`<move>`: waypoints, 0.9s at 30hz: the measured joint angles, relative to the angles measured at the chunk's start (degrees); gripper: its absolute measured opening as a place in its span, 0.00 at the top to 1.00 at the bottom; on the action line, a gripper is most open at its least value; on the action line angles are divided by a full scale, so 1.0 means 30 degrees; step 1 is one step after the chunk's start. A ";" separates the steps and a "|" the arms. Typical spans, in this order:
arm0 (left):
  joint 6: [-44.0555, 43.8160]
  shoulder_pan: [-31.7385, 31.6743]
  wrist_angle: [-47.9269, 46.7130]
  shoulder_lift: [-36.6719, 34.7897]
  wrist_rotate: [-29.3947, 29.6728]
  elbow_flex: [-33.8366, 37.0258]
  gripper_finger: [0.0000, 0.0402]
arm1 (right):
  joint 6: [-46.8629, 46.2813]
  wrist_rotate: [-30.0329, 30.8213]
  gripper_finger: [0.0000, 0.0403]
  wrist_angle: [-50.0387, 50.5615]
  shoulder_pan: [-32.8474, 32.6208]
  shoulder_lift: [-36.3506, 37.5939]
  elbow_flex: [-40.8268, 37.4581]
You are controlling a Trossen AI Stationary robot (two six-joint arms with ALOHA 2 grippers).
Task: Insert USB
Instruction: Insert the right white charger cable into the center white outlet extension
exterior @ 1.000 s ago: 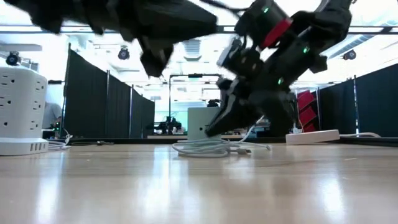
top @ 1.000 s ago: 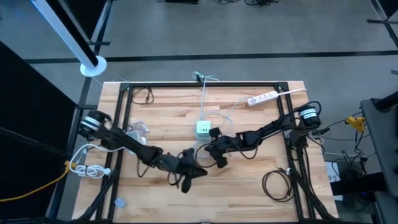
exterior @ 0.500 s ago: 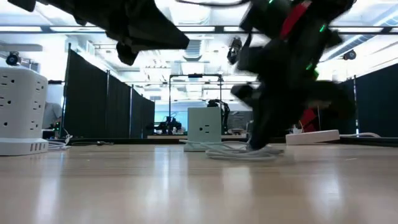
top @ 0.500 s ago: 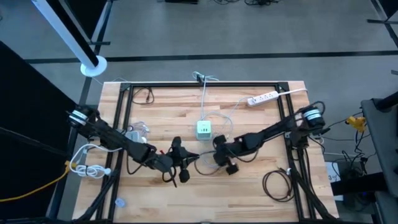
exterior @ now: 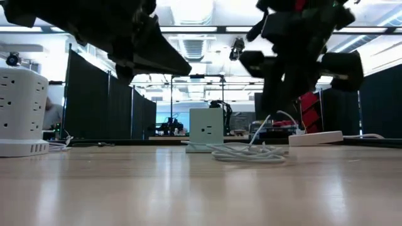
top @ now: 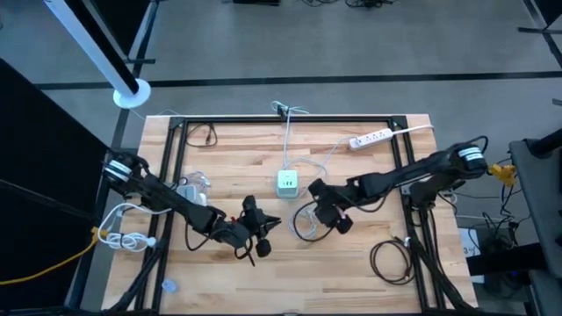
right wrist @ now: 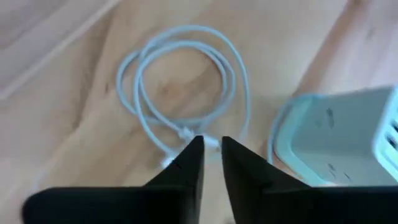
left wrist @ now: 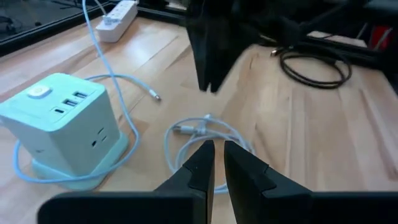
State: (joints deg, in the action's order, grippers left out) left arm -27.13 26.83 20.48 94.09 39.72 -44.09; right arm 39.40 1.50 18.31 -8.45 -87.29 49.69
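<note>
A mint-green cube hub with USB ports on top stands mid-table on its base. The white USB cable lies coiled on the wood beside it, its plug end resting on the coil. My right gripper hangs above the coil and points steeply down at it, its fingers a narrow gap apart. My left gripper is shut and empty, raised off the table on the coil's left and pointing at the coil. My right gripper: in the low view a strand of the cable rises from the coil toward the fingertips. I cannot tell whether they touch it. In the right wrist view the coil lies flat on the wood beyond the fingers.
A white power strip lies at the far right. A black coiled cord sits at the near right, and white cords hang off the left edge. A white outlet tower stands at the left. A second pale cable's plug lies by the cube.
My right gripper has risen off the cable, gone a little toward the table's right edge and rolled. The coil has slid to the right with it, and one strand now stands up. My left gripper has turned toward the coil, moving a little toward the table's far side.
</note>
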 joint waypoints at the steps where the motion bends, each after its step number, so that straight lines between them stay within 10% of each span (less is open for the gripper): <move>1: -0.0091 0.0000 0.0008 0.0025 0.0017 0.0001 0.94 | 0.0408 -0.0080 0.85 -0.0216 0.0040 -0.0361 0.0012; 11: -0.0605 -0.0007 -0.0042 0.0130 0.0091 0.0004 0.94 | 0.4416 0.1004 0.71 -0.0457 0.0533 -0.3838 0.1451; 27: -0.1024 0.0044 -0.0787 0.0131 0.0082 0.0004 0.94 | 0.4816 -0.0045 0.79 0.5096 0.1121 -0.7322 0.5726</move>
State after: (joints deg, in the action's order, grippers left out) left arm -30.20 26.96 18.12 94.48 39.97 -44.07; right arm 53.84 1.37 33.59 -5.08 -109.26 66.86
